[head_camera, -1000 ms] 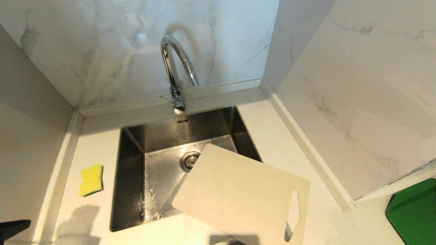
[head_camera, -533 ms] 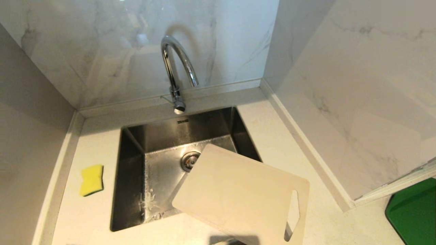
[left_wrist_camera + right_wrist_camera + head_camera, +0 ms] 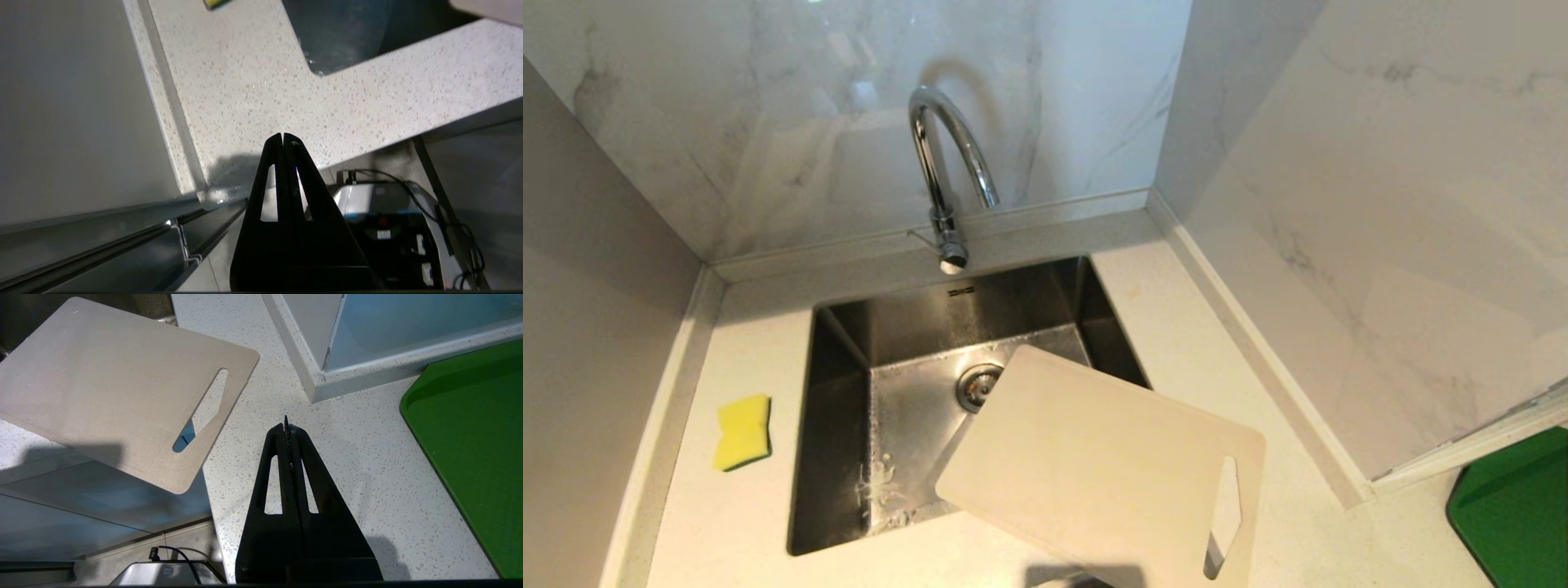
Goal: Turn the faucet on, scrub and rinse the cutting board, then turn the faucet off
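The chrome gooseneck faucet (image 3: 946,175) stands behind the steel sink (image 3: 898,408), with no water running from its spout. The off-white cutting board (image 3: 1094,469) lies tilted over the sink's front right corner, its slot handle toward the front right, and also shows in the right wrist view (image 3: 114,384). My left gripper (image 3: 282,136) is shut and empty, well above the counter's front left edge. My right gripper (image 3: 286,424) is shut and empty over the counter right of the board. Neither gripper appears in the head view.
A yellow sponge (image 3: 742,431) lies on the counter left of the sink. A green board (image 3: 1515,514) sits at the far right (image 3: 474,428). Marble walls close the back and right, with a raised ledge (image 3: 310,371) near the right gripper.
The dark tip of my left arm at the head view's lower left edge has dropped out of sight, taking its shadow off the counter. Board, sponge and faucet have not moved.
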Robot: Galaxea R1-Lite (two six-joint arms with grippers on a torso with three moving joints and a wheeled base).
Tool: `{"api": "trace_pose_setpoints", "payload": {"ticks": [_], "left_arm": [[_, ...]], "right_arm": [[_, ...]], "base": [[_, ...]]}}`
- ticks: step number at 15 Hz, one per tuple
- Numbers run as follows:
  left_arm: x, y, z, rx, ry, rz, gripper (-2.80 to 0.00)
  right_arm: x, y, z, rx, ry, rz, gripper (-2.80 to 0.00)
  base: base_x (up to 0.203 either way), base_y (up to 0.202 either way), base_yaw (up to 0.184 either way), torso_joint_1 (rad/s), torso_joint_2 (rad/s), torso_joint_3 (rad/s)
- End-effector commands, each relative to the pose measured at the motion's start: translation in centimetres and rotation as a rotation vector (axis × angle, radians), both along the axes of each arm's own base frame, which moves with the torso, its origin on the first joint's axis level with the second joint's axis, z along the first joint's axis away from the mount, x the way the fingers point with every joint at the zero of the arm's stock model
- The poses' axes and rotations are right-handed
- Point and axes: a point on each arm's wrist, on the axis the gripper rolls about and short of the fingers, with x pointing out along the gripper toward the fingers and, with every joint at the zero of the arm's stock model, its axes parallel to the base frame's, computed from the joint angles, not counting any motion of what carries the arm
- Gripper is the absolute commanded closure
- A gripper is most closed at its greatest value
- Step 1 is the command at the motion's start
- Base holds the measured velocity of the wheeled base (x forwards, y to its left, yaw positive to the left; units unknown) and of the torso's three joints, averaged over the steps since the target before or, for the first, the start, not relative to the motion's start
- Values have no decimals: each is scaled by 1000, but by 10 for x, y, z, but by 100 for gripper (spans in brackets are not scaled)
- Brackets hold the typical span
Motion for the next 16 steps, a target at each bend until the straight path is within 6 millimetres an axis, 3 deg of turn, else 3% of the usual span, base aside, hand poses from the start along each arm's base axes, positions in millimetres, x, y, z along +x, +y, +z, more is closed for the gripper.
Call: {"api": "trace_pose_setpoints", "payload": {"ticks": [1, 6, 16], "left_arm": [[-12, 0, -1, 1, -146, 3, 0], [-27, 0, -4, 1, -340, 7, 0], [-27, 0, -4, -3, -338, 20, 0]], "right_arm": [[0, 0, 0, 0, 0, 0, 0], [0, 0, 0, 0, -1, 0, 0], [0, 0, 0, 0, 0, 0, 0]], "base": [[0, 0, 0, 0, 0, 0], [0, 0, 0, 0, 0, 0], [0, 0, 0, 0, 0, 0]]}}
